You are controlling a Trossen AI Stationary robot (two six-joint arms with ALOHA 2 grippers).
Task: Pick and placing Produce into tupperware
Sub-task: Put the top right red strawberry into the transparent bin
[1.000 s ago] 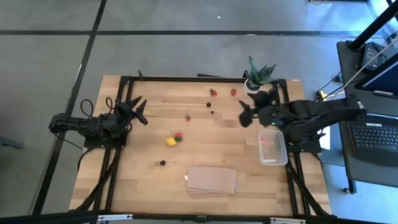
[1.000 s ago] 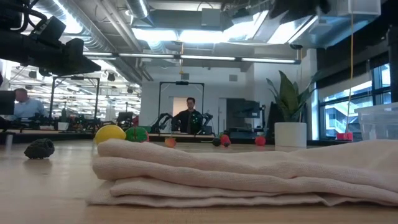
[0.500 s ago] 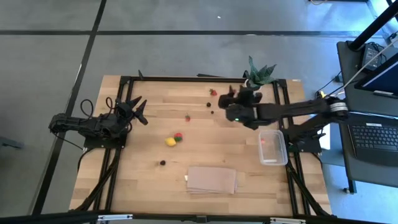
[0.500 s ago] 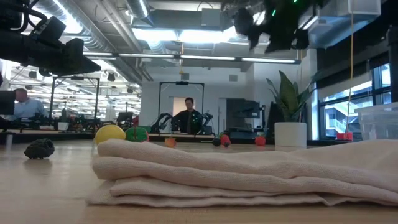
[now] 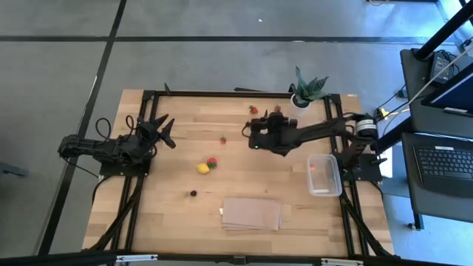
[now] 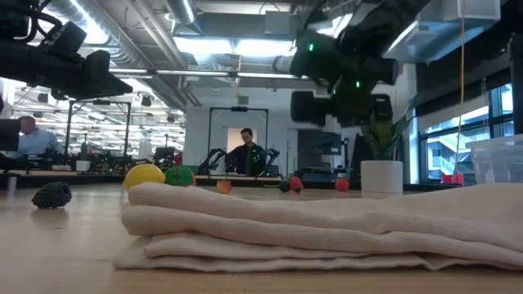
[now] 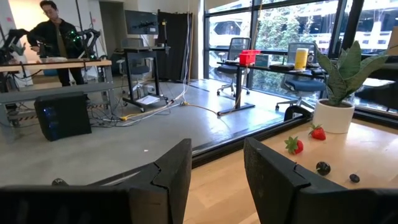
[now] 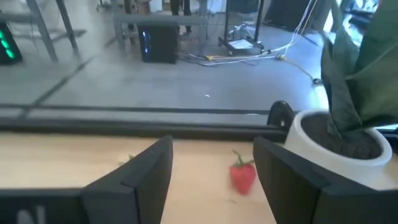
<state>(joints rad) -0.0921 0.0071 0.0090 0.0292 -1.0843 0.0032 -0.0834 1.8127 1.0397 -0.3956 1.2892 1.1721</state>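
The produce is scattered on the wooden table: a strawberry (image 5: 253, 109), a red piece (image 5: 222, 138), a yellow piece (image 5: 202, 168) touching a red-and-green one (image 5: 212, 162), and a dark berry (image 5: 194, 193). The clear tupperware (image 5: 324, 175) sits near the table's right edge with a red piece (image 5: 313, 166) inside. My right gripper (image 5: 273, 120) hovers open above the far middle of the table, facing the far edge. A strawberry (image 8: 242, 175) lies on the table ahead of its fingers. My left gripper (image 5: 164, 129) waits open at the table's left.
A spiky plant in a white pot (image 5: 305, 92) stands at the far edge, just right of my right gripper. A folded tan cloth (image 5: 251, 213) lies near the near edge. Two more dark berries (image 7: 323, 168) lie by the strawberries. People stand in the room beyond.
My right gripper has swung from beside the tupperware toward the table's left and far edge, ending near the strawberries by the plant. It has also come down lower over the table. No produce has moved.
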